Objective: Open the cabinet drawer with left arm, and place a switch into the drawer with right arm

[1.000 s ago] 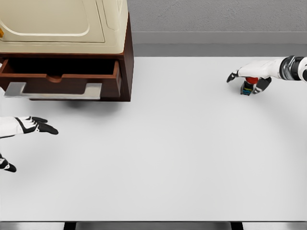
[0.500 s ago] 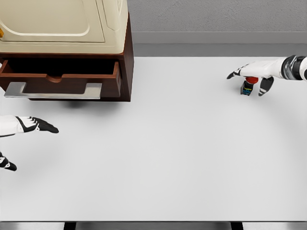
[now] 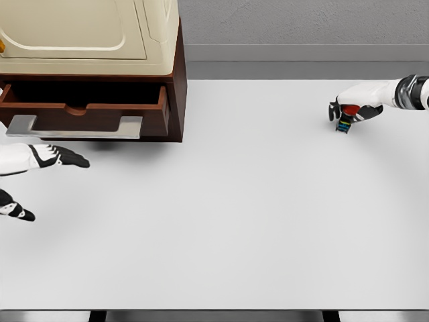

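So the switch (image 3: 346,123) is way over on the far right of the table (image 3: 255,221), and my right hand (image 3: 354,111) is right on top of it with the fingers curled in around the red cap. Looks like I've got it pinched, though I can't swear how firm the hold is from up here.

The thing that matters for the next bit: the drawer (image 3: 84,111) is clear across the table to the left, well apart from the switch, so it's a long sideways carry. The drawer is pulled out already, with a dark open cavity behind the front panel, so I'd guess I need to come in over that front edge and drop down.

My left hand (image 3: 47,156) hangs just below the drawer's handle (image 3: 74,126), fingers stretched out flat, holding nothing. It's nearer the drawer by far, but it's not the one doing the carrying.

Stuff-wise: the switch is a small stubby upright block, red on top, dark body with some coloured bits lower down. The cabinet (image 3: 94,40) is reddish-brown wood with a glossy cream top section, and the handle is a flat grey metal bar. The table is plain matte white.
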Available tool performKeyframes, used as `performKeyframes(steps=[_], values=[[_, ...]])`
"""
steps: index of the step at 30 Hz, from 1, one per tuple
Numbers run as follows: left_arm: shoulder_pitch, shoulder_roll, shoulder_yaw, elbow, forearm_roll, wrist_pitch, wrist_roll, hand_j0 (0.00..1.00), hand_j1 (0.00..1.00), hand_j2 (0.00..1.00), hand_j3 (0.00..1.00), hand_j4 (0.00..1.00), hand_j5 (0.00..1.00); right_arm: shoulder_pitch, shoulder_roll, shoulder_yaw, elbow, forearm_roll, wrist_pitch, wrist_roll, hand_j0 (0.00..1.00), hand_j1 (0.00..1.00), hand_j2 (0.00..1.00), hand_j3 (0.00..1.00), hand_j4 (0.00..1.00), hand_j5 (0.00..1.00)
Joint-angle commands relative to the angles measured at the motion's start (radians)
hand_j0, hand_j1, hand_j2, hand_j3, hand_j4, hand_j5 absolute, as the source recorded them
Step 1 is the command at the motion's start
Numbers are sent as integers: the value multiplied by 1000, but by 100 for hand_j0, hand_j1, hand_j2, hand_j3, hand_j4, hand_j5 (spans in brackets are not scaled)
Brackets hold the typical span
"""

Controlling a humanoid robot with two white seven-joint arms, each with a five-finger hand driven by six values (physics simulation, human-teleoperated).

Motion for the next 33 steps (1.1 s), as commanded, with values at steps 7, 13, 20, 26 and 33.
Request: performKeyframes(steps=[7,13,20,26,33], values=[[12,20,-2,-1,12,2,4,100,100,100,100,100,100,0,-1,-3,-12,-4,2,0,26,26,26,26,26,26],[23,24,-2,-1,13,2,4,100,100,100,100,100,100,-12,1,-3,-97,-7,2,0,26,26,26,26,26,26],[57,31,-3,-1,12,2,4,100,100,100,100,100,100,-15,-2,-1,-236,-4,2,0,26,26,26,26,26,26],[78,30,-5,-1,12,2,3,100,100,100,100,100,100,-15,2,-3,-325,-7,2,0,26,26,26,26,26,26],[101,24,-5,-1,7,2,3,100,100,100,100,100,100,-15,22,-1,-456,-11,2,0,26,26,26,26,26,26]])
